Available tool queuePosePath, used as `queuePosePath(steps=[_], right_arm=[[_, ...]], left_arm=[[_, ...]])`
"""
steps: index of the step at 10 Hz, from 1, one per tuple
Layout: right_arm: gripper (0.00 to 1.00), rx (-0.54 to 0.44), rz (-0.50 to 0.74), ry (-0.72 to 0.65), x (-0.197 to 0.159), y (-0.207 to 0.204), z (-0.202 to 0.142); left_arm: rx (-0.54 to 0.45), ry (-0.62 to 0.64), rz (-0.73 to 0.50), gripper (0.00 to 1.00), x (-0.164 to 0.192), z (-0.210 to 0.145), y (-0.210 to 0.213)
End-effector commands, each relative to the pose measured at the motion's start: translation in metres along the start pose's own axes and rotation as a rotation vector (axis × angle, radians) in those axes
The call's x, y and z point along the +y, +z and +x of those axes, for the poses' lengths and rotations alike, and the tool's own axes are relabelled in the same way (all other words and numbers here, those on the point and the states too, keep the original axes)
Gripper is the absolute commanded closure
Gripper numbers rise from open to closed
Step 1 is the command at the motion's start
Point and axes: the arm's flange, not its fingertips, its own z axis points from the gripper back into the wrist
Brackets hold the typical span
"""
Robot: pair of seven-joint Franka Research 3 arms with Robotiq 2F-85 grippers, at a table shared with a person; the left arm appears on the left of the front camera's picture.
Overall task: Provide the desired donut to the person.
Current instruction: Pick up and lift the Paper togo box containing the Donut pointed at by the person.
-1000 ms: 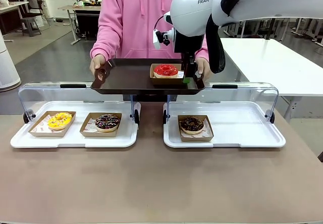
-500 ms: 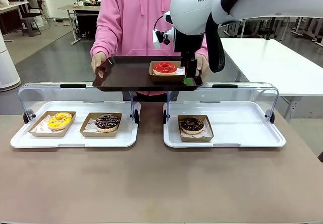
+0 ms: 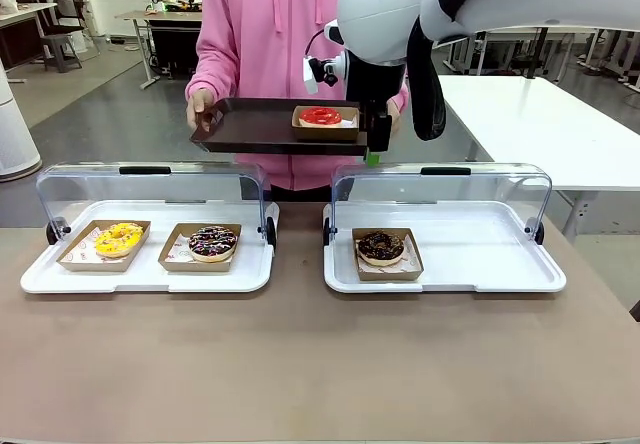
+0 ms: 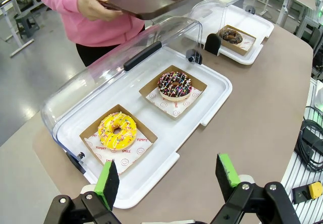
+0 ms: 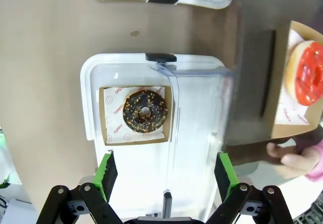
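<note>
A: One person (image 3: 270, 24) in a pink hoodie stands at the far side of the table. What do the hands hold?

B: A dark serving tray (image 3: 250, 129), kept level above the display cases. The red-glazed donut (image 3: 320, 116) sits on it in a cardboard boat (image 3: 327, 132), toward the end on the robot's right.

A: And the grippers?

B: The right gripper (image 5: 165, 176) hangs over the right display case (image 5: 91, 103), just beside that end of the tray. Its jaws are spread wide with nothing between them. The left gripper (image 4: 169, 176) is equally wide and empty, held back from the left display case (image 4: 214, 95) and tilted toward it.

A: How would this donut handle?

B: I judge it light and soft, with a glaze that marks easily. It is better to take the stiff cardboard wall, never the donut itself.

A: What is hard to make out?

B: In the front view the right arm (image 3: 400, 14) covers one corner of the tray and most of one hand. I cannot tell whether a finger touches the tray. In the right wrist view the picture edge cuts off part of the donut.
</note>
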Motion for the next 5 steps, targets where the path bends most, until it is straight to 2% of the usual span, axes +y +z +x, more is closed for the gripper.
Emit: queuePosePath(steps=[1,5], right_arm=[[0.00,-0.002,-0.016,0.006,0.0003,-0.0037,0.0003],[0.00,-0.002,-0.016,0.006,0.0003,-0.0037,0.0003]], left_arm=[[-0.019,0.010,-0.003,0.00,0.0009,-0.0002,0.0004],[-0.019,0.010,-0.003,0.00,0.0009,-0.0002,0.0004]])
